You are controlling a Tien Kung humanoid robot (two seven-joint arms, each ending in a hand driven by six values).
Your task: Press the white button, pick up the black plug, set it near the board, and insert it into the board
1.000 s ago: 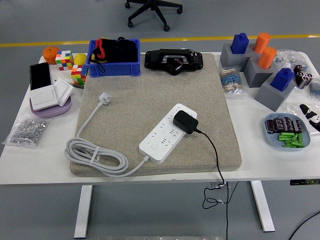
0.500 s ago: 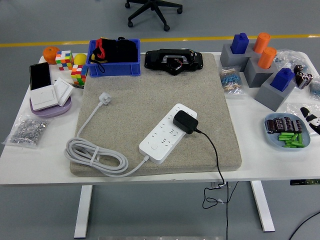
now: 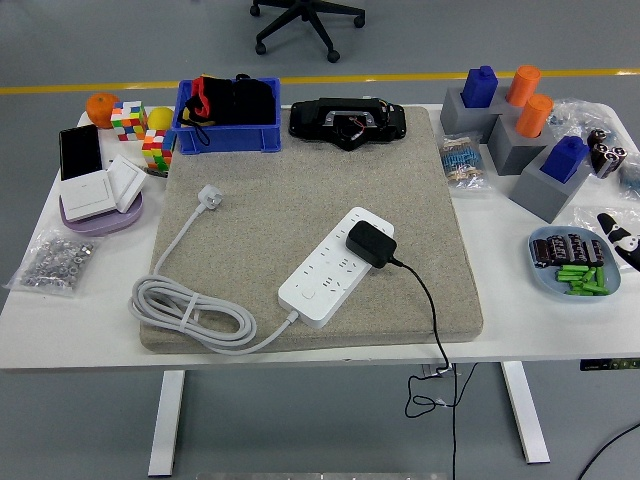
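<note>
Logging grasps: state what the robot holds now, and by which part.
Nothing is held. The black plug sits in the power strip; the right hand is alone at the table's right edge.

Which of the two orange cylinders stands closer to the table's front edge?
The lower orange cylinder, in the gray block beside the blue bottle; the other orange cylinder stands farther back.
</note>
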